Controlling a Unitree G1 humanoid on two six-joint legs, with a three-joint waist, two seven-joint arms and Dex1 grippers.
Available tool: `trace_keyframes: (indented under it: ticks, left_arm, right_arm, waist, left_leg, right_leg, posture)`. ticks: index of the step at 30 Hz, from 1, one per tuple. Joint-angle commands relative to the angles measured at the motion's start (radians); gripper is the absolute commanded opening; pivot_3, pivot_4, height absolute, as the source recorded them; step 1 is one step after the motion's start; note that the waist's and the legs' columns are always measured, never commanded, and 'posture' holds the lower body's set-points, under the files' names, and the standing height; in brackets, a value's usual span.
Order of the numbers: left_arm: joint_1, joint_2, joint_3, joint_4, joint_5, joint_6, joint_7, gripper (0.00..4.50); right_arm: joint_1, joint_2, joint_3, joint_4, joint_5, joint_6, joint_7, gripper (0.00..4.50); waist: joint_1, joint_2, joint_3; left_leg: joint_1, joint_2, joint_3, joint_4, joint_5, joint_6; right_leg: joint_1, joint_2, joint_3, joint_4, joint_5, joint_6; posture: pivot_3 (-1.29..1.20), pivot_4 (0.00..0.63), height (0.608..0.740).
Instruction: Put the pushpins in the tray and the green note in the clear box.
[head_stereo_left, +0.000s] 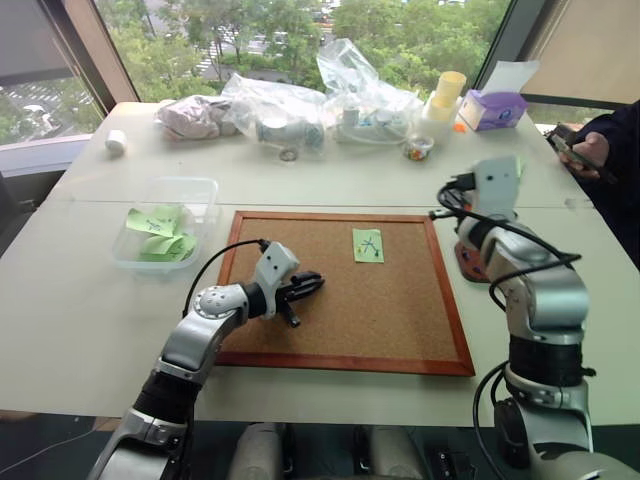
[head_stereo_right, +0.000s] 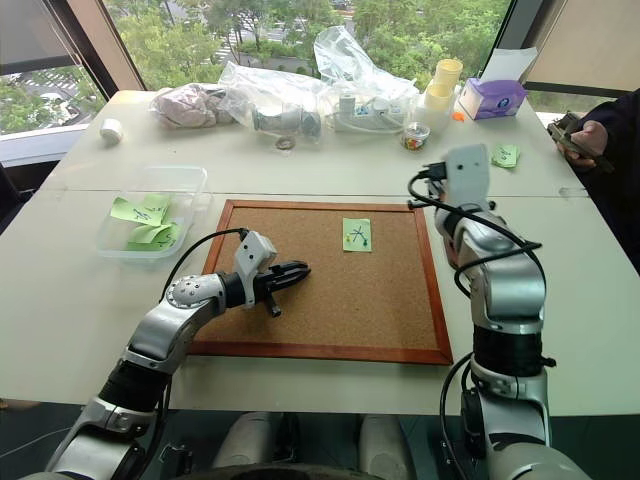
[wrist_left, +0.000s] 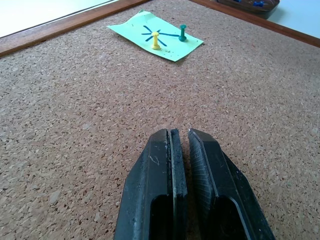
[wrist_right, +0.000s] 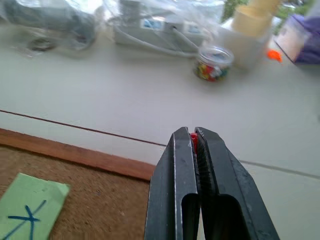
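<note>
Two pins, one yellow (wrist_left: 156, 40) and one teal (wrist_left: 183, 33), still held the green note (head_stereo_left: 368, 245) to the cork board (head_stereo_left: 400, 310), in its far half toward the right edge, blue pen lines crossing between them. The left gripper (head_stereo_left: 312, 283) hovered low over the near-left part of the board, pointing toward the note but well short of it, its black fingers (wrist_left: 160, 180) drawn nearly together with only a thin slit between them and nothing in it. The right gripper (wrist_right: 194, 137) was raised above the board's far-right corner, aimed out over the white table (head_stereo_left: 80, 310), and its jaws were pressed together on a small red pushpin (wrist_right: 193, 140) visible in the seam at their tips. The tray (head_stereo_left: 467, 262) sat just off the board's right edge, mostly hidden behind the right arm; the left wrist view caught a corner of it with a blue pin inside (wrist_left: 257, 3). The clear box (head_stereo_left: 170, 222) lay to the left of the board, holding several other green notes (head_stereo_left: 160, 232). Along the far side of the table by the window were crumpled plastic bags (head_stereo_left: 300, 105), a small jar of mixed-colour pins (wrist_right: 213, 63), stacked cream cups (head_stereo_left: 445, 95) and a purple tissue box (head_stereo_left: 492, 108). A person's hand (head_stereo_left: 590, 150) holding a phone showed at the far right.
</note>
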Motion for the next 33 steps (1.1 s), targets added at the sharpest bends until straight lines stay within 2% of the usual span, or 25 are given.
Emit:
trace_keyframes:
  ticks: [1, 11, 30, 33]
  left_arm:
    - [0.034, -0.004, -0.055, 0.066, 0.034, 0.027, -0.009, 0.60]
    - [0.021, -0.016, -0.053, 0.084, 0.045, 0.018, -0.020, 0.60]
    - [0.024, -0.024, -0.040, 0.081, 0.044, 0.020, -0.007, 0.60]
    - [0.024, -0.024, -0.038, 0.082, 0.045, 0.019, -0.006, 0.60]
  right_arm:
    - [0.032, 0.069, -0.124, -0.110, -0.019, 0.078, -0.119, 0.07]
    - [0.049, 0.228, -0.348, -0.040, 0.062, 0.166, -0.197, 0.07]
    - [0.083, 0.196, -0.302, 0.018, 0.092, 0.129, -0.171, 0.07]
    - [0.082, 0.190, -0.294, 0.021, 0.100, 0.122, -0.164, 0.89]
  waist:
    - [0.001, 0.001, -0.003]
    - [0.000, 0.006, -0.007]
    - [0.001, 0.006, -0.007]
    - [0.001, 0.006, -0.007]
  left_leg:
    - [0.000, 0.000, 0.000, 0.000, 0.000, 0.000]
    - [0.000, -0.001, -0.001, 0.000, -0.001, 0.001]
    - [0.000, -0.001, -0.002, 0.000, -0.003, 0.005]
    - [0.000, -0.001, -0.002, 0.000, -0.003, 0.006]
  right_leg:
    - [0.000, 0.000, 0.000, 0.000, 0.000, 0.000]
    - [0.001, 0.000, 0.000, 0.000, 0.000, 0.000]
    - [0.001, 0.000, 0.000, -0.001, 0.000, 0.000]
    - [0.002, 0.000, 0.000, -0.001, 0.000, 0.000]
  posture:
    - [0.00, 0.150, 0.740]
    - [0.00, 0.150, 0.740]
    - [0.00, 0.150, 0.740]
    - [0.00, 0.150, 0.740]
